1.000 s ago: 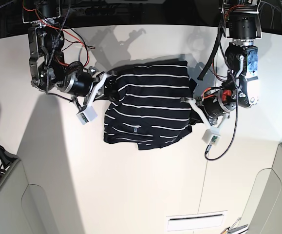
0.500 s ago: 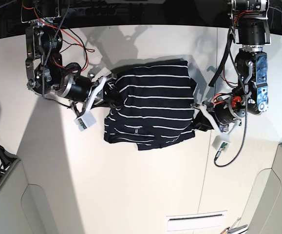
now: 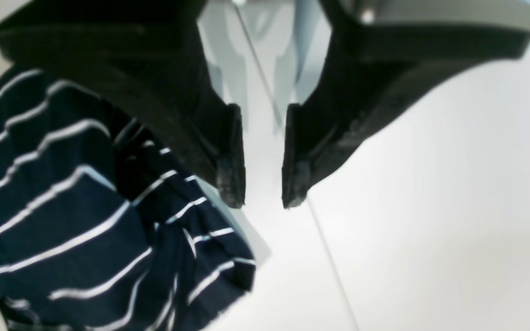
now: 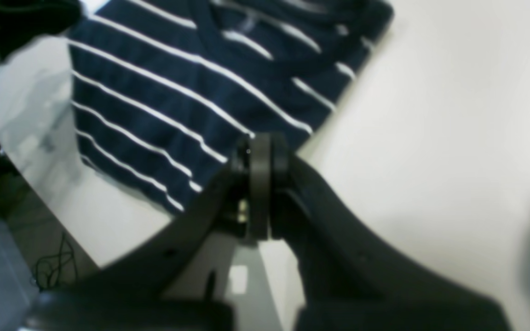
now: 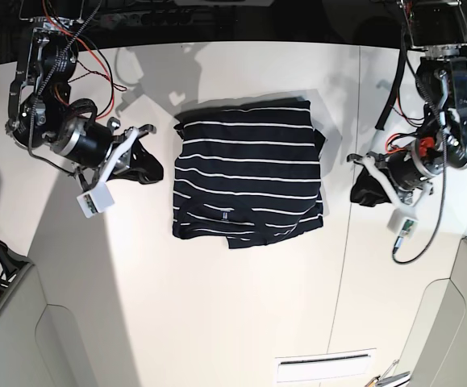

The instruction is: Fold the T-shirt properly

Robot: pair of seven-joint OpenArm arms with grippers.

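Two arms flank the garment, each clear of it. From the left wrist view, the left end effector (image 3: 263, 179) has its black fingers (image 3: 230, 161) parted by a narrow gap with nothing between them, hovering over bare white desk (image 3: 430, 207); a bunched edge of the T-shirt (image 3: 85, 220) lies just beside it. From the right wrist view, the right end effector (image 4: 259, 184) has its jaws pressed together, empty, above the desk near the shirt's side edge. In the base view, the T-shirt (image 5: 249, 173) lies folded into a rough rectangle at the desk's middle, navy with thin white stripes, a small label (image 5: 225, 215) near its front edge, which is rumpled and uneven.
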